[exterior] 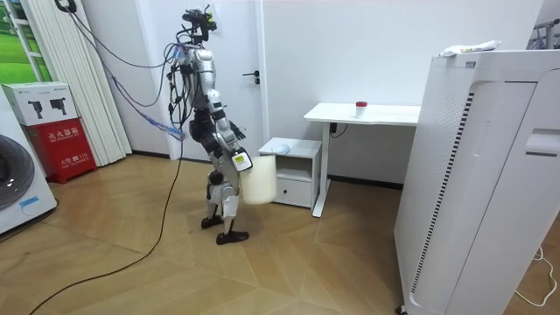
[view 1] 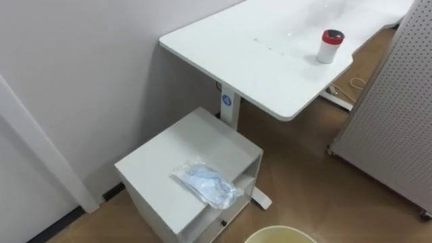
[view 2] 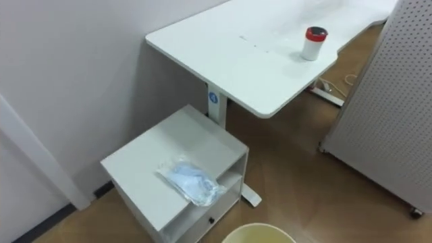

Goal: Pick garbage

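Crumpled clear plastic bag (view 1: pixel 206 183) with pale blue contents, lying at the open-front edge of a white cabinet (view 1: pixel 169 152) top, right robot hand (exterior: pixel 236 159) holding a cream bin (exterior: pixel 261 181)

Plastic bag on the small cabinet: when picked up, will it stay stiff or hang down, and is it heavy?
The plastic bag looks crumpled and thin, so it will probably sag and fold. It lies low with little bulk, so it is likely light. Its film may slide on the smooth cabinet if pushed.
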Tool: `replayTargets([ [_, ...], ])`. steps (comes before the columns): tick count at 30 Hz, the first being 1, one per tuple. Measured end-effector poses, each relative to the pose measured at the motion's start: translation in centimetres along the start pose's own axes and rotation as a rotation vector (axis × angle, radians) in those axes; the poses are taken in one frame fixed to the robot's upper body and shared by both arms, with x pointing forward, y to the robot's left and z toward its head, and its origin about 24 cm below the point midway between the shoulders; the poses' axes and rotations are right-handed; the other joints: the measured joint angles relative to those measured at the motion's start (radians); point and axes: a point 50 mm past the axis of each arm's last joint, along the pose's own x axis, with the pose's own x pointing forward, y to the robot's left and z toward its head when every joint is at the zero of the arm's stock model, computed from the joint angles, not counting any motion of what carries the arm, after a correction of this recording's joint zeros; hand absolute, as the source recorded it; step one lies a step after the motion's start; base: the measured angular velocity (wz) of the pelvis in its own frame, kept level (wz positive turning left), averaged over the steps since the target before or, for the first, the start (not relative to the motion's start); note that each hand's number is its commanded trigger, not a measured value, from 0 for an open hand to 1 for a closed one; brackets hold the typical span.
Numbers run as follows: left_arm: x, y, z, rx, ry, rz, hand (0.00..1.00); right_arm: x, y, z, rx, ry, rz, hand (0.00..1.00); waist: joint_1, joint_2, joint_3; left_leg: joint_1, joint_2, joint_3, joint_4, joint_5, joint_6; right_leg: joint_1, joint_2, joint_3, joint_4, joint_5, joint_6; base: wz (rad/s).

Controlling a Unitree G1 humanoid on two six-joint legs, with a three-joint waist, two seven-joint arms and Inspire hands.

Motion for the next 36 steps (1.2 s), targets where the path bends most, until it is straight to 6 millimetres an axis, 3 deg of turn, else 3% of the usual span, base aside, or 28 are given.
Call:
replayTargets([
  [2, 0.2, 0.6, 1.2, -0.014, -0.065, 0.052, 0.00, 0.1, 0.3, 0.2, -0.038, 0.000, 0.021, 1.00, -0.002, 0.002, -0.0011, 0.030, 0.014, 0.002, -0.036, 0.007, -0.011, 0.034, 0.019, -0.003, -0.045, 0.009, -0.009, -0.11],
  [10, 0.2, 1.2, 3.7, -0.018, -0.197, 0.155, 0.00, 0.2, 0.5, 0.9, -0.061, -0.002, 0.024, 1.00, -0.017, 0.003, 0.0009, 0.031, 0.024, 0.004, -0.052, 0.008, -0.018, 0.033, 0.025, -0.014, -0.059, 0.007, -0.014, -0.01],
  [13, 0.5, 1.3, 5.3, -0.004, -0.247, 0.183, 0.00, 0.4, 1.0, 2.0, -0.083, -0.020, 0.037, 1.00, -0.023, 0.003, 0.0153, 0.008, 0.022, 0.002, -0.048, 0.006, -0.021, 0.012, 0.024, -0.019, -0.056, 0.007, -0.014, 0.07],
  [18, 0.8, 1.8, 7.3, -0.006, -0.301, 0.254, 0.00, 0.7, 2.0, 3.5, -0.139, -0.045, 0.061, 1.00, -0.036, 0.015, 0.0242, -0.044, 0.021, 0.003, -0.036, 0.006, -0.020, -0.040, 0.017, -0.028, -0.035, 0.014, -0.018, 0.00],
  [23, 1.2, 2.7, 10.3, -0.021, -0.377, 0.313, 0.00, 0.8, 2.7, 5.1, -0.187, -0.074, 0.068, 1.00, -0.040, 0.041, 0.0435, -0.118, 0.025, 0.011, 0.011, 0.006, -0.021, -0.112, 0.019, -0.014, -0.007, 0.017, -0.024, -0.04],
  [29, 1.6, 3.1, 12.4, -0.016, -0.416, 0.346, 0.00, 0.9, 3.7, 6.4, -0.240, -0.107, 0.092, 1.00, -0.063, 0.045, 0.0477, -0.189, 0.026, 0.018, 0.052, 0.005, -0.021, -0.185, 0.015, -0.004, 0.033, 0.016, -0.026, 0.00],
  [33, 1.8, 3.1, 13.7, 0.007, -0.441, 0.336, 0.00, 0.9, 4.5, 7.2, -0.268, -0.131, 0.109, 1.00, -0.075, 0.045, 0.0579, -0.231, 0.028, 0.019, 0.080, 0.003, -0.022, -0.222, 0.016, 0.007, 0.052, 0.017, -0.029, 0.00],
  [35, 1.8, 3.3, 15.1, 0.014, -0.475, 0.344, 0.00, 0.9, 5.1, 8.2, -0.270, -0.160, 0.121, 1.00, -0.077, 0.048, 0.0744, -0.278, 0.035, 0.020, 0.112, -0.011, -0.022, -0.265, 0.018, 0.010, 0.085, 0.017, -0.032, -0.02],
  [36, 1.8, 3.4, 15.4, 0.016, -0.483, 0.347, 0.00, 0.9, 5.2, 8.4, -0.270, -0.168, 0.125, 1.00, -0.077, 0.049, 0.0746, -0.294, 0.036, 0.020, 0.125, -0.014, -0.022, -0.280, 0.018, 0.010, 0.094, 0.016, -0.034, -0.04],
])
